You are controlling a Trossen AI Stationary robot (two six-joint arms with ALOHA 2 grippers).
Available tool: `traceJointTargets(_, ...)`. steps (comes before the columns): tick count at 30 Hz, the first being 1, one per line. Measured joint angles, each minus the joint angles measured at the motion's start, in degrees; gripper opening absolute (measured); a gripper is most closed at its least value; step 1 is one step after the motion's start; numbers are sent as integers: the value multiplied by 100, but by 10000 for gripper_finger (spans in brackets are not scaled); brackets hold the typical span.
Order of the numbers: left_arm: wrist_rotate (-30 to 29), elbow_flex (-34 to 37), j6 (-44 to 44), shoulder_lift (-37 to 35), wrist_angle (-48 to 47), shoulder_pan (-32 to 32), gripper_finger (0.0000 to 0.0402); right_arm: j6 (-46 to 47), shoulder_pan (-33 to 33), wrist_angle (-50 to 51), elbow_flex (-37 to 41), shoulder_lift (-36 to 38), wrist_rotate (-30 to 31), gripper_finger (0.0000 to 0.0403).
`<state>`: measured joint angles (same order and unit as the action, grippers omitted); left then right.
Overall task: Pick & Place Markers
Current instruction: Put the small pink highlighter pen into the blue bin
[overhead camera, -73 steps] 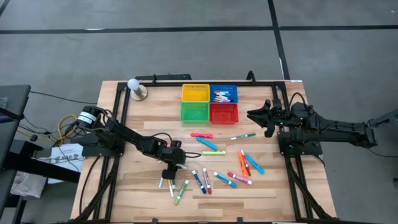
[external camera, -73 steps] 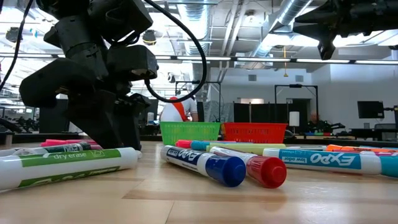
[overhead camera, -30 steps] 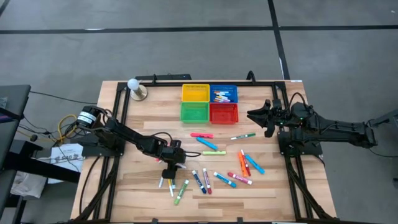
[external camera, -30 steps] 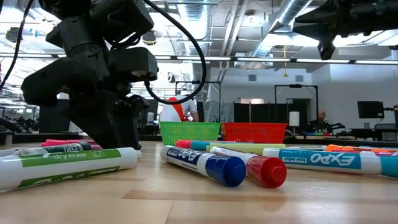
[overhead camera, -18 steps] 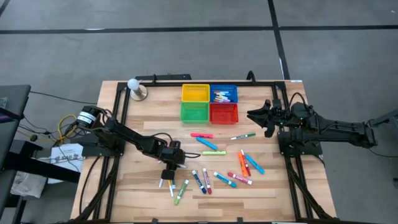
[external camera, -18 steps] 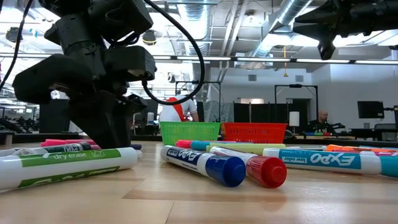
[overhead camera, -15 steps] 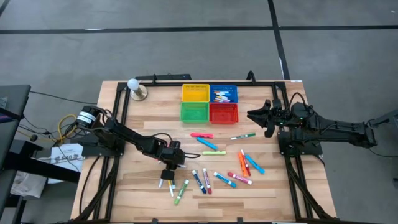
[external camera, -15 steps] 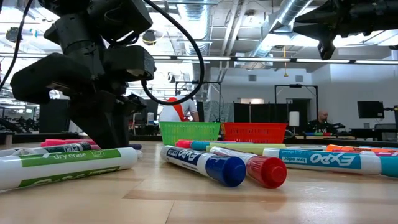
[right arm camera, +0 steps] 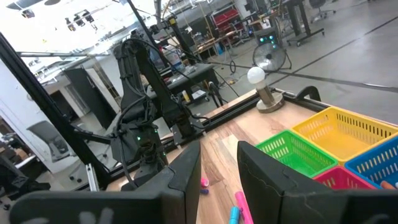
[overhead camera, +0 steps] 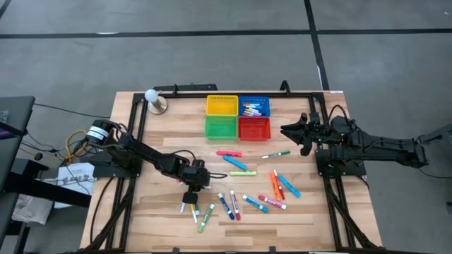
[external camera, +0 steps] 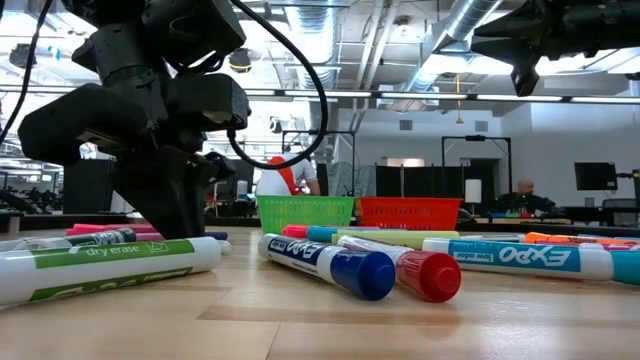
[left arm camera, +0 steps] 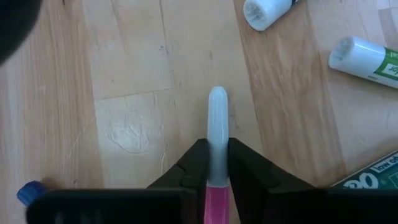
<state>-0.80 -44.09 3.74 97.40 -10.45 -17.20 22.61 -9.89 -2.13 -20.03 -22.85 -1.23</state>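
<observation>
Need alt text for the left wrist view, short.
The left gripper is shut on a pink marker with a pale, whitish end, held just over the wooden table. Two white marker ends and lie beyond it, and a blue cap peeks in at one edge.

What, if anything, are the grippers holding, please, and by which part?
The left gripper is shut on a pink marker, gripping its barrel; its white end sticks out. The right gripper holds nothing.
</observation>
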Motion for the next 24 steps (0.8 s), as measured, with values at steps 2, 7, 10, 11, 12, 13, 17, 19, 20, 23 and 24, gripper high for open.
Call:
traceJointTargets(2, -7, 13, -6, -94, 29, 56, 51, 0, 0, 0, 0, 2, 0, 95)
traceJointTargets(7, -118, 19, -2, -680, 81, 382, 45, -2, -2, -32, 0, 0, 1, 95)
traceJointTargets(10, -67, 18, 69, -1138, 171, 644, 51, -4, -2, -86, 0, 2, 16, 95)
traceJointTargets(11, -70, 19, 104, -1299, 236, 746, 52, -4, -2, -105, 0, 2, 17, 95)
traceJointTargets(12, -72, 19, 113, -1460, 355, 853, 52, -4, 0, -134, 2, 2, 22, 95)
traceJointTargets(13, -70, 15, 123, -1616, 498, 948, 52, -4, 0, -173, 2, 2, 36, 95)
traceJointTargets(17, 40, 11, 135, -2068, 1025, 1307, 48, -4, -1, -466, 2, 0, 186, 95)
traceJointTargets(19, 112, 9, 228, -2215, 1425, 1480, 49, -7, 0, -680, 2, 0, 313, 95)
traceJointTargets(20, 153, 8, 303, -2249, 1628, 1558, 50, -8, 0, -772, 2, 0, 385, 95)
traceJointTargets(23, 318, 4, 564, -2269, 2225, 1756, 53, -9, 0, -916, 2, -36, 547, 95)
traceJointTargets(24, 382, 4, 601, -2269, 2436, 1803, 53, -9, -1, -950, 2, -76, 575, 95)
